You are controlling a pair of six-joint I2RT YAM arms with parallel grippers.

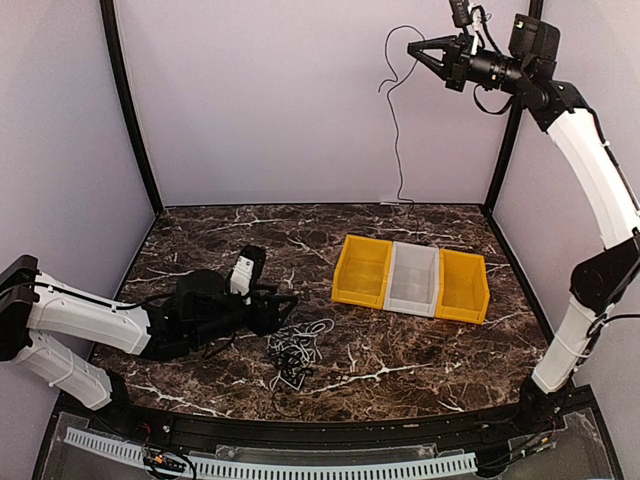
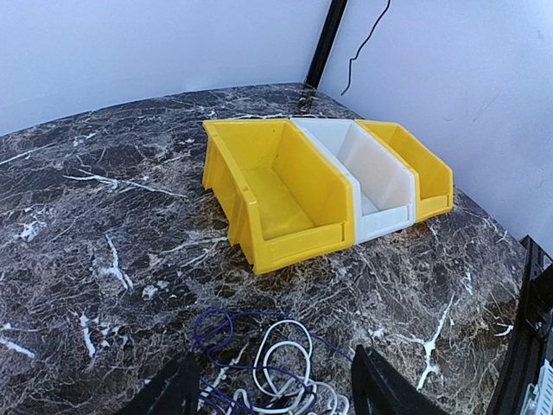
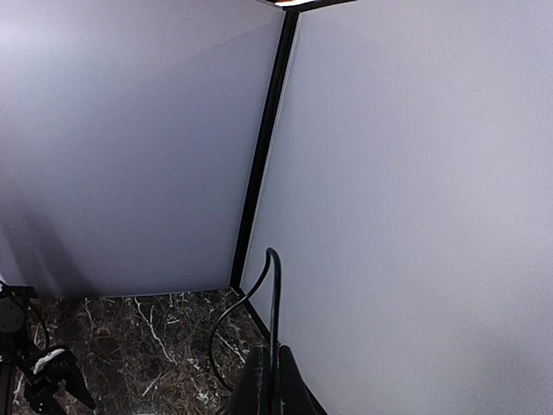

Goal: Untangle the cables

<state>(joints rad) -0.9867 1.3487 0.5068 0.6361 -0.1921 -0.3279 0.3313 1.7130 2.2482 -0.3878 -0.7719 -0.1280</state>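
Observation:
A tangle of white, dark and purple cables point(image 1: 296, 352) lies on the marble table point(image 1: 430, 360) in front of the left arm. My left gripper point(image 1: 283, 309) hovers low just behind it, open, fingers point(image 2: 169, 391) straddling the white and purple loops point(image 2: 276, 363). High at the back right, my right gripper point(image 1: 412, 50) is shut on a thin black cable point(image 1: 393, 120) that hangs down in a long line to the table's back edge. In the right wrist view the black cable point(image 3: 274, 294) rises out of the shut gripper point(image 3: 274, 376) and loops down.
Three bins stand in a row at mid-right: yellow point(image 1: 362, 270), white point(image 1: 414, 279), yellow point(image 1: 463, 286). All three look empty in the left wrist view, yellow bin point(image 2: 276, 194) nearest. Grey walls and black corner posts point(image 1: 130, 110) close in the table.

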